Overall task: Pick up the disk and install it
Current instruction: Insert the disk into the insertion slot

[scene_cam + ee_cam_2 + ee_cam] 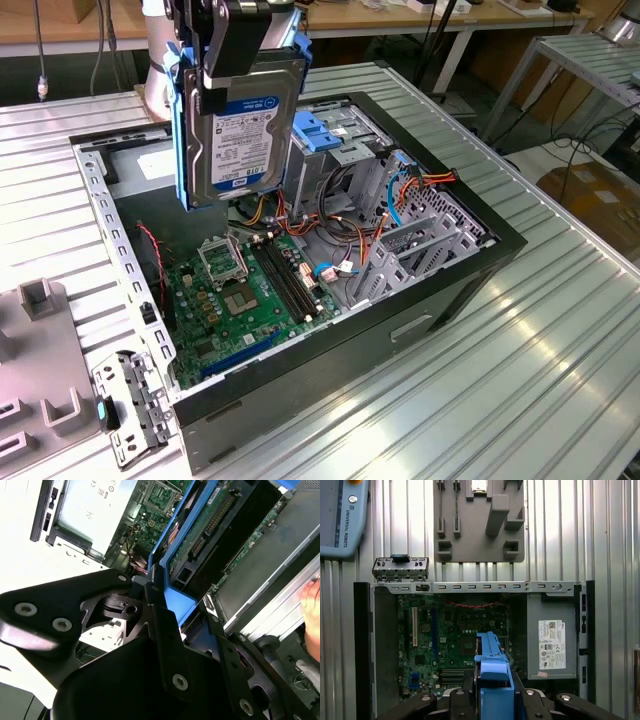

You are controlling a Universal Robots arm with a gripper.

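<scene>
Currently | ribbed aluminium table (pixel 560 360) carries open black computer case (pixel 330 352) | green motherboard (pixel 250 300) lies exposed inside | grey metal, blue-railed rectangular disk (pixel 245 120) hangs upright above the case interior | black gripper (pixel 240 45) pinches the disk's upper end

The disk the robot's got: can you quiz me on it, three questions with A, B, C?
1. Where is the disk? A. Lying on a shelf. B. Inside a drawer. C. In the air above the open computer case.
2. What colour are its rails? A. Blue. B. Red. C. Yellow.
3. What is the end effector doing? A. Open, holding nothing. B. Shut on the disk. C. Pushing a button.
Answers: 1 C, it hangs upright over the motherboard; 2 A, blue strips frame its sides; 3 B, it clamps the disk's top.
</scene>
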